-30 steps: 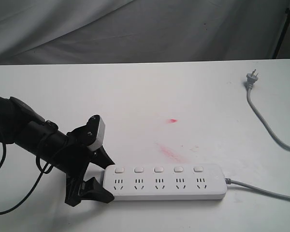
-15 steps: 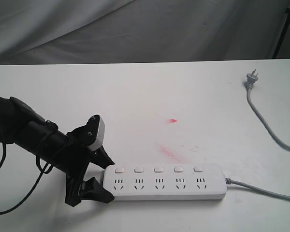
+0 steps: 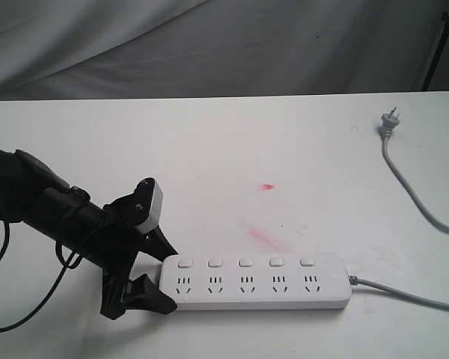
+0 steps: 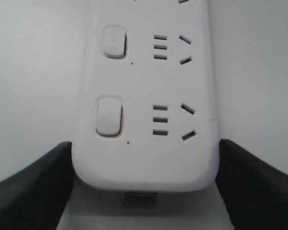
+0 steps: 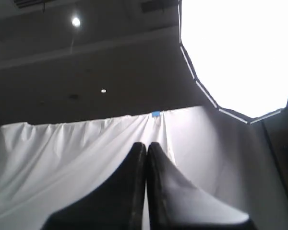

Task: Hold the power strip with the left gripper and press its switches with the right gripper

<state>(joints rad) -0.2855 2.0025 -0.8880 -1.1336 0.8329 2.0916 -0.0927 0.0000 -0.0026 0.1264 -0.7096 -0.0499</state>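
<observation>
This looks like a robotics lab set up for recording rather than a home or shop. A plain white surface marked with pink smears stands before a draped white cloth backdrop, with a black stand at its edge. A black robot arm trailing loose cables reaches in. Overhead are a dark ceiling with small lights and a large bright panel.

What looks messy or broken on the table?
Only some stains. A small pinkish-red spot and a longer smeared streak mark the white table just behind the power strip. They look like smudges, not damage. The strip itself looks whole and lies flat.
</observation>
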